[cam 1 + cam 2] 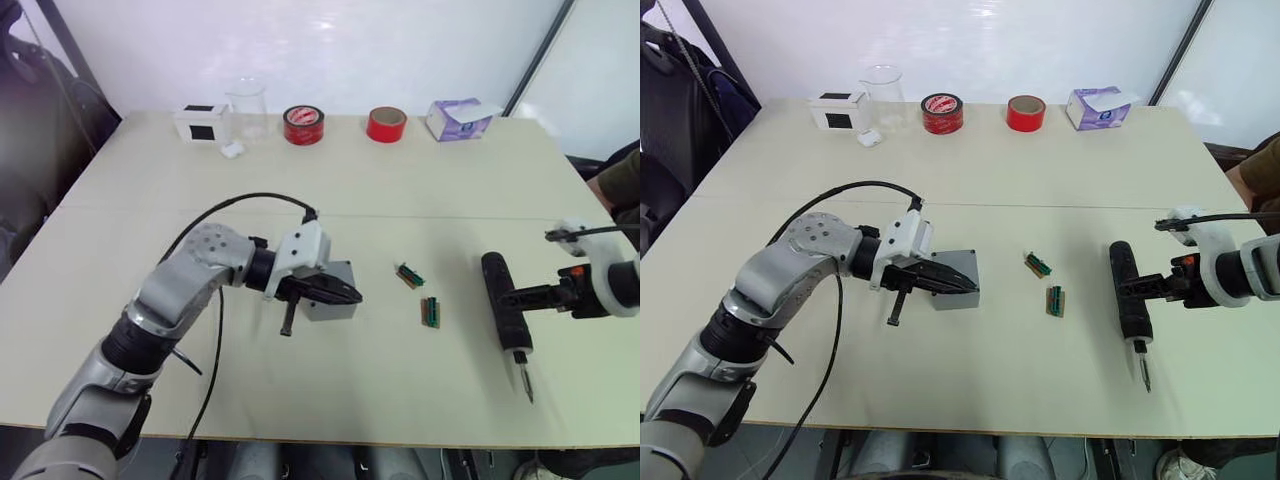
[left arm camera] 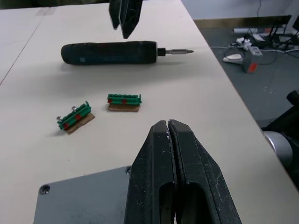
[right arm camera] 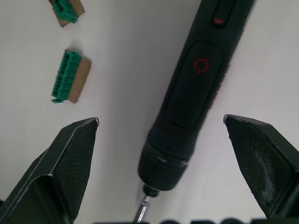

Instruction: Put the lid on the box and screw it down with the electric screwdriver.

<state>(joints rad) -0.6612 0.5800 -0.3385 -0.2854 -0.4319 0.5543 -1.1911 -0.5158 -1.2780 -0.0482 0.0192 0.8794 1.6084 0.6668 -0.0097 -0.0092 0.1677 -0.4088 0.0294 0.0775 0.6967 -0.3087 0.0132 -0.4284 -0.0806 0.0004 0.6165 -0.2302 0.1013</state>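
Grey lid [image 2: 84,198] sits closed on the box [image 1: 958,283] at your table [image 1: 400,200] centre; your left gripper [image 2: 169,128], fingers together, rests over it. Your right gripper [image 3: 161,126], fingers wide apart, straddles the electric screwdriver [image 3: 196,93] lying flat.

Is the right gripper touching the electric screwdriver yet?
Apart. The right wrist view shows the right gripper open wide, bare table between each finger and the electric screwdriver.

The left gripper [image 1: 960,283] hides much of the lid [image 1: 962,268].
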